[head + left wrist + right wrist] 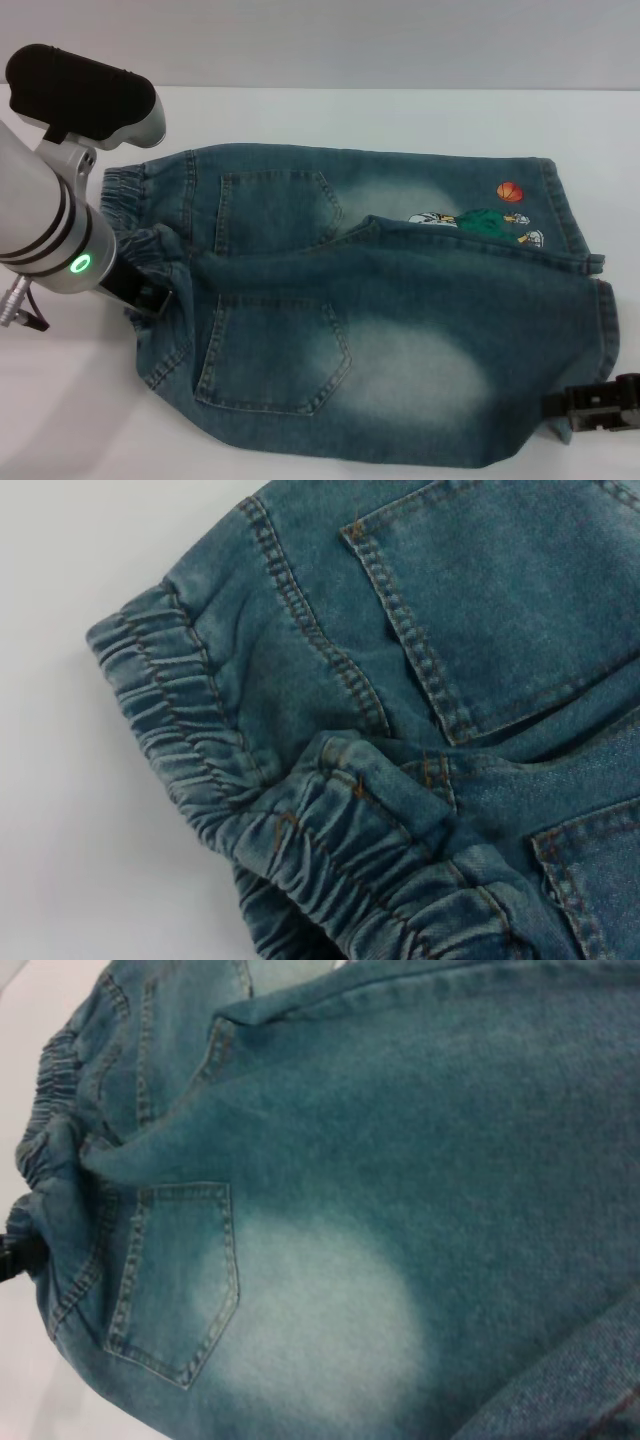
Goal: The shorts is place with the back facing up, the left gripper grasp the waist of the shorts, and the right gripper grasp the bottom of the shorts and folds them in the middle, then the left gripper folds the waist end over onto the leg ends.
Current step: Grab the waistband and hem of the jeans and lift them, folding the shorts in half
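Fingers of the left gripper (148,292) are pinched on the waist of the shorts (140,235), where the band bunches into a raised fold against the black claw. Its silver cylindrical arm slants down from the upper left of the head view, ringed with black bands and showing a green light, and it meets the shorts (370,310) at the middle of the waist edge.

Lying flat on the white worktop (330,115), back side up, the shorts run with the waist end toward the left gripper and the leg ends (585,290) away from it. Washed blue denim, with pale faded patches on each leg. Two back patch pockets (275,210) sit just beside the waist, five-sided, outlined in tan double stitching. In the left wrist view the elastic band (190,730) is closely puckered in fine ridges, one part lifted and curled over another. A small cartoon print with an orange basketball (510,190) sits near the far leg hem.

At the opposite side from the waist, the right gripper (598,405) reaches in low at the bottom of the shorts (600,330), by the near leg's hem; its black body touches the denim edge, but whether its fingers are apart or closed on the hem cannot be told.
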`<state>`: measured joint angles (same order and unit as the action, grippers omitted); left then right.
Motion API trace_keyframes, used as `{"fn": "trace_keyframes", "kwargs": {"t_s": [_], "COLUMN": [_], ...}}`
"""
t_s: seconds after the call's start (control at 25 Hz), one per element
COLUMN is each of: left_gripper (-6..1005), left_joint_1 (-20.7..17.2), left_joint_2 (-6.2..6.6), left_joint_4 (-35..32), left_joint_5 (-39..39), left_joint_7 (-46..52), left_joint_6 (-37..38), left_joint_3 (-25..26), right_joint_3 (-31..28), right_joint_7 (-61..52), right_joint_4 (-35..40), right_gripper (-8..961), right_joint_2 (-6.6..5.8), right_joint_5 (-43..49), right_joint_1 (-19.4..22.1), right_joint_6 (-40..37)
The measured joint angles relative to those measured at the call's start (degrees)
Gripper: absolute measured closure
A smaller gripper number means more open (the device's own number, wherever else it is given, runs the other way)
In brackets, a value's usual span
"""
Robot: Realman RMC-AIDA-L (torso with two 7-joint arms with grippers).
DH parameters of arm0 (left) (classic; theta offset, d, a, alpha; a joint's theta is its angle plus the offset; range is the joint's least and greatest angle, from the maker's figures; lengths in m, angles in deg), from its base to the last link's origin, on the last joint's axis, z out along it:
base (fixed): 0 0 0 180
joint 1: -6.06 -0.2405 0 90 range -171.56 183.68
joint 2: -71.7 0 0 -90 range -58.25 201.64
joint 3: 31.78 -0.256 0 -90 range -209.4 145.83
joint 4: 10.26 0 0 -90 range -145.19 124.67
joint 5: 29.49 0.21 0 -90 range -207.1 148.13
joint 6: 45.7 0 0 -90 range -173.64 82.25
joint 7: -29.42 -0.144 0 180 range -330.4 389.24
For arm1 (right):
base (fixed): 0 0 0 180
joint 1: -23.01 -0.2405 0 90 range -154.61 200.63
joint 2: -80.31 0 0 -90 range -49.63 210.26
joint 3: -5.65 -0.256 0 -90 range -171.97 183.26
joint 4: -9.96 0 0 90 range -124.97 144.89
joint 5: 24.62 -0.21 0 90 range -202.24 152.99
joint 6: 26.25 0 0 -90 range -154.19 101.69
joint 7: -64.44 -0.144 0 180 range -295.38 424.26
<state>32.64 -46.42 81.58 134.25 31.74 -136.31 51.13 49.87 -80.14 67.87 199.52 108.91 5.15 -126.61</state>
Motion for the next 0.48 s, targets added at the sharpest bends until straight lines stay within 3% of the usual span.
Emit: {"fn": "trace_keyframes", "kwargs": {"t_s": [0.48], "left_gripper": [798], "left_joint_1": [-0.4], "left_joint_2": [0.08], "left_joint_4": [0.1], "left_joint_5": [0.0], "left_joint_7": [-0.2], "left_joint_6": [0.0], "left_joint_3": [0.3], "right_joint_3": [2.2], "right_joint_7": [0.5], "right_joint_4": [-1.4], "right_gripper": [273], "right_joint_2": [-0.13], "right_joint_5": [-0.9], "right_joint_1": [-1.2], "right_joint_6": [2.1]}}
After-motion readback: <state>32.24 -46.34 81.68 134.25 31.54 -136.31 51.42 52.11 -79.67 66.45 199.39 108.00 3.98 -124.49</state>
